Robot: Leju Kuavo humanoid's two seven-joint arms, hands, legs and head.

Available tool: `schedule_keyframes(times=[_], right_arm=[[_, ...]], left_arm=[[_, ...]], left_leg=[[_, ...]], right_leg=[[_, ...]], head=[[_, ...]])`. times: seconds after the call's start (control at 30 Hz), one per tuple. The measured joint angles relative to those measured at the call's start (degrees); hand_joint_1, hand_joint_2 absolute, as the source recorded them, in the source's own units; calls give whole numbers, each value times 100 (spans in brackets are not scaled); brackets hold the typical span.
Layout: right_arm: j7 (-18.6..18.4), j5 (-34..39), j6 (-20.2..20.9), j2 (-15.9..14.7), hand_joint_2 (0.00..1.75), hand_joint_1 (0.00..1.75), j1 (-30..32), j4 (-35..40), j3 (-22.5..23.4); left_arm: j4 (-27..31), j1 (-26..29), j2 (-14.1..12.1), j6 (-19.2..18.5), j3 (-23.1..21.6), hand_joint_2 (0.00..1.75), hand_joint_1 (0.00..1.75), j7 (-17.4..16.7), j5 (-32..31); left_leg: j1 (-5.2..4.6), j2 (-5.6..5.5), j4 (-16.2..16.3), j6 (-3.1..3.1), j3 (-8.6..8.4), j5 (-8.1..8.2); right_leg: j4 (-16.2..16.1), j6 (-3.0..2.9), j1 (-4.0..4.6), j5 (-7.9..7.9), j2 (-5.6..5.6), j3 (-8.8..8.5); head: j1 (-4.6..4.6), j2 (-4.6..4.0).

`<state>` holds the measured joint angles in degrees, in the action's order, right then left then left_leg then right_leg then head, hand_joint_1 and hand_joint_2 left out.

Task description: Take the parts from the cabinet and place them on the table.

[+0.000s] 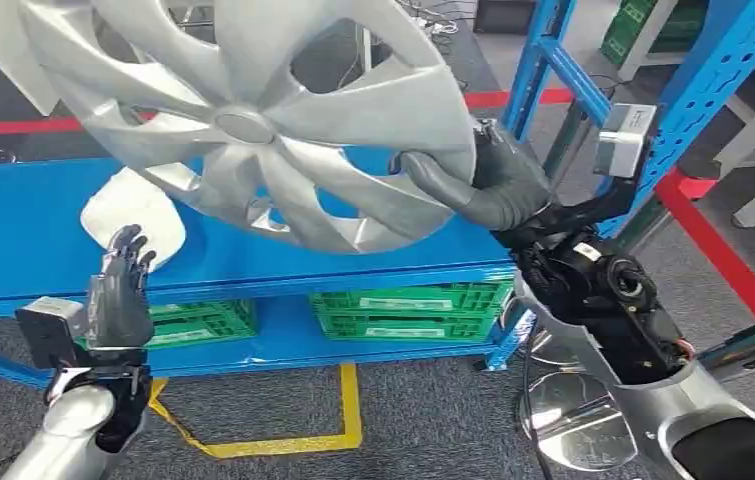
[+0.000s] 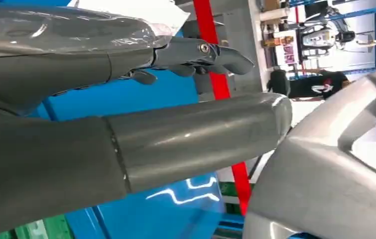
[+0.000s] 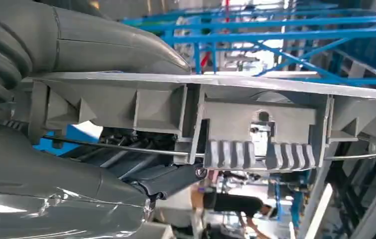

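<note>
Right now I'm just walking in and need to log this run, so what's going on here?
The robot's right hand grips a silver wheel cover by its rim and holds it up above the blue shelf. The right wrist view shows the rim's ribbed back side clamped between thumb and fingers. The left hand is raised, fingers apart, holding nothing, in front of a white part lying on the shelf. Green crates sit on the level below.
</note>
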<state>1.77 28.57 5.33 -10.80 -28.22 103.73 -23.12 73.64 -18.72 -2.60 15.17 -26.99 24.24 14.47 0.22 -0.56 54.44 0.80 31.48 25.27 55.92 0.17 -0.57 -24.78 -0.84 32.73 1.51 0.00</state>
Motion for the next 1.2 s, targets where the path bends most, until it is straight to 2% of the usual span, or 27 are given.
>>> schedule_keyframes(times=[0.2, 0.23, 0.53, 0.67, 1.2], right_arm=[[4, -243, -33, 0, 175, 175, 212, 24, -24], [4, -267, -50, 0, 175, 175, 241, 28, -26], [7, -343, -66, 0, 175, 175, 358, 31, -33], [35, -431, -20, 0, 175, 175, 358, 31, -35], [96, -420, 74, 0, 175, 175, 336, 26, -48]], left_arm=[[0, 0, 0, 50, 0, 0, 0, 2, -236], [0, 0, 0, 83, 0, 175, 0, 4, -295], [2, 1, 4, 87, 0, 175, 0, 55, -389], [46, 47, 7, 343, 0, 175, 0, 171, -640], [240, 217, 7, 536, 0, 175, 0, 291, -610]], left_leg=[[0, -2, 0, 0, 2, 0], [0, -2, 0, 0, 2, 0], [0, -2, 0, 0, 3, 0], [0, -2, 0, 0, 3, 0], [0, -7, -1, 0, 7, 0]], right_leg=[[0, 0, 0, 0, 2, 1], [0, 0, 0, 0, 2, 1], [0, 0, 0, 0, 2, 1], [0, 0, 0, 0, 2, 1], [0, 0, 0, -1, 6, 1]], head=[[0, 0], [0, 0], [0, 0], [0, 0], [0, 0]])
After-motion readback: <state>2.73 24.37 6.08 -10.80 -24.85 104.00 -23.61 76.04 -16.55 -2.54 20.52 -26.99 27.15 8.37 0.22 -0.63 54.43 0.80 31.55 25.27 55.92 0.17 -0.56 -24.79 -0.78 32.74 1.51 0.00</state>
